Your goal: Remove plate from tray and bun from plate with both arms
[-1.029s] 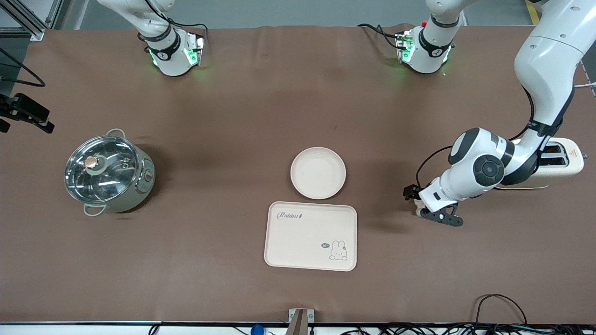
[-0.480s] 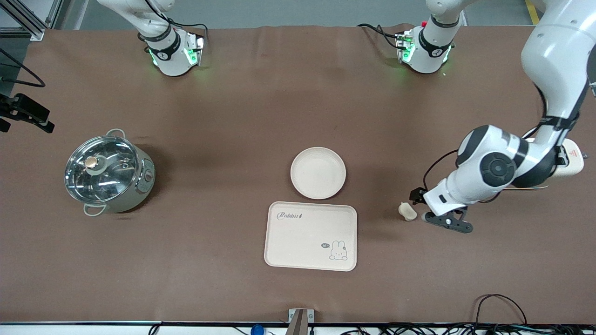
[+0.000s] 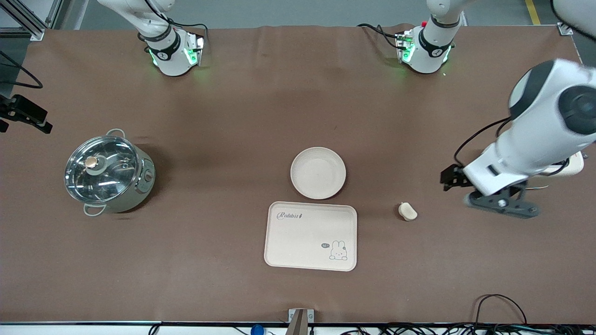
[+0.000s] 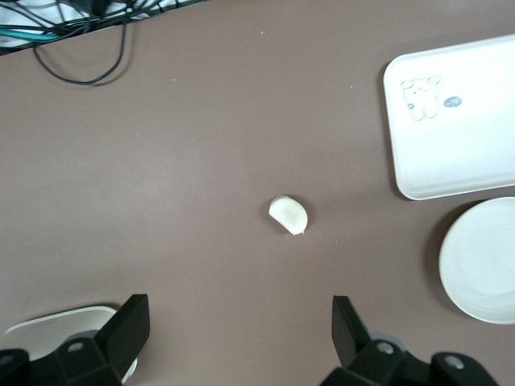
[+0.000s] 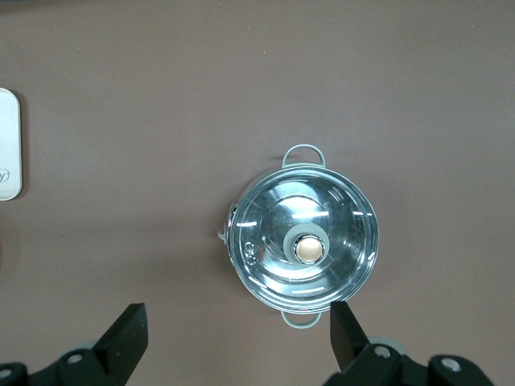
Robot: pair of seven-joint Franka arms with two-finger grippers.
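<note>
While the bun (image 3: 408, 211) lies bare on the table (image 3: 233, 116), beside the tray (image 3: 310, 236) toward the left arm's end, the left gripper (image 4: 237, 338) hangs above it, fingers spread, empty. Plate (image 3: 318, 172) sits just farther from the camera than the tray. Right gripper (image 5: 237, 338) waits high over the lidded pot (image 5: 302, 238), fingers spread.

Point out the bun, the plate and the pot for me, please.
bun (image 3: 408, 211), front view, its top.
plate (image 3: 318, 172), front view, bare centre.
pot (image 5: 302, 246), right wrist view, glass lid.
</note>
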